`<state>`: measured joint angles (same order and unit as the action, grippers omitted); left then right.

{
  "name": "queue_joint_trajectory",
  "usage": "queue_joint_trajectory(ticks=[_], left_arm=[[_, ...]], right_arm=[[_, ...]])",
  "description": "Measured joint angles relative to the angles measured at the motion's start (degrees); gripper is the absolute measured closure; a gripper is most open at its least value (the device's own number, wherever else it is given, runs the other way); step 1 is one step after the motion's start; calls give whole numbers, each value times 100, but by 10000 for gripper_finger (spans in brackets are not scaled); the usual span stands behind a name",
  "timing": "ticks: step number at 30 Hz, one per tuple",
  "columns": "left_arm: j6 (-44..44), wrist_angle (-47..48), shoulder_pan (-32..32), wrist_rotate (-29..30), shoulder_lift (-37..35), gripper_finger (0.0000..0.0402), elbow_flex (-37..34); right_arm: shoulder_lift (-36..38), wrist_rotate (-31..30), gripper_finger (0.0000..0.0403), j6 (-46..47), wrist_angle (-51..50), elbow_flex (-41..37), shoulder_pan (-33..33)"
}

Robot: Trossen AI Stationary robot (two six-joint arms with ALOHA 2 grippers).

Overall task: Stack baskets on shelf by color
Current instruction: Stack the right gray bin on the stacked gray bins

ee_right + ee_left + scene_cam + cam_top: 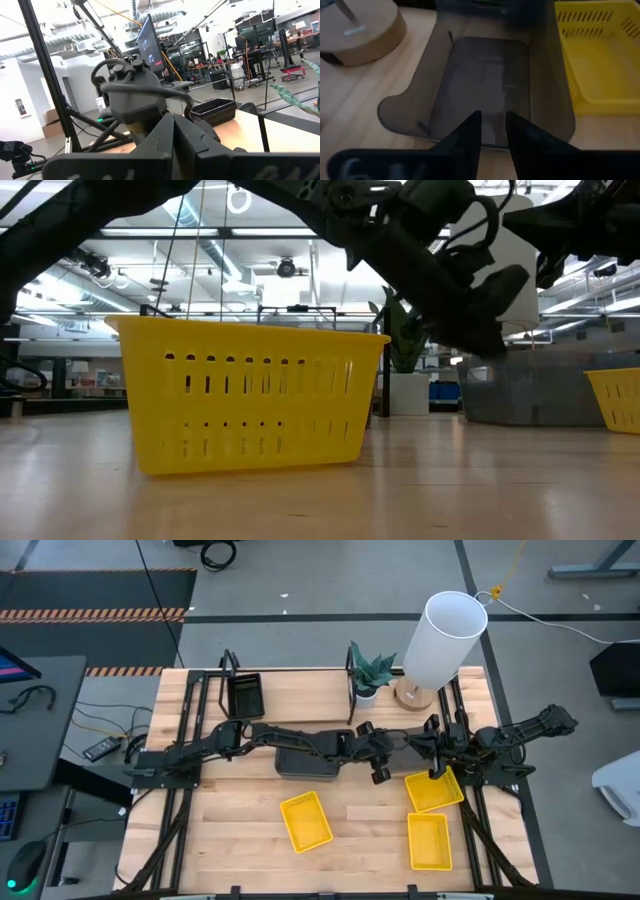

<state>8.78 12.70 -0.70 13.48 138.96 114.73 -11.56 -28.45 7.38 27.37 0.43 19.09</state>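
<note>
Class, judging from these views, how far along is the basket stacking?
Done: one black perforated plastic basket sits on the black-framed wooden shelf. In hand: the left hand is at the rim of a dark grey plastic basket. Left: that basket, a second dark grey one and three bright yellow plastic baskets on the tabletop.

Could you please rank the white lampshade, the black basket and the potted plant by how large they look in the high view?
1. White lampshade, clearly the largest, though it stands tall and nearer the camera, which exaggerates it.
2. Black basket and potted plant look about alike; no firm ranking between them.
</note>
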Motion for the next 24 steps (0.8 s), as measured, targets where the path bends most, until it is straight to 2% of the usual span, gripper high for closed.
queue_joint_trajectory(ticks=[8, 12, 20, 24], left_arm=[[4, 901, 60, -463, -174, 331, 44], [4, 1606, 33, -485, -210, 344, 243], [-23, 2167, -41, -690, -221, 358, 570], [-26, 2920, -47, -805, -236, 358, 760]], right_arm=[[-1, 0, 391, 1, 2, 0, 0], [-1, 0, 391, 0, 3, 0, -2], [-6, 0, 391, 0, -1, 0, 0], [-6, 2, 391, 0, -4, 0, 0]])
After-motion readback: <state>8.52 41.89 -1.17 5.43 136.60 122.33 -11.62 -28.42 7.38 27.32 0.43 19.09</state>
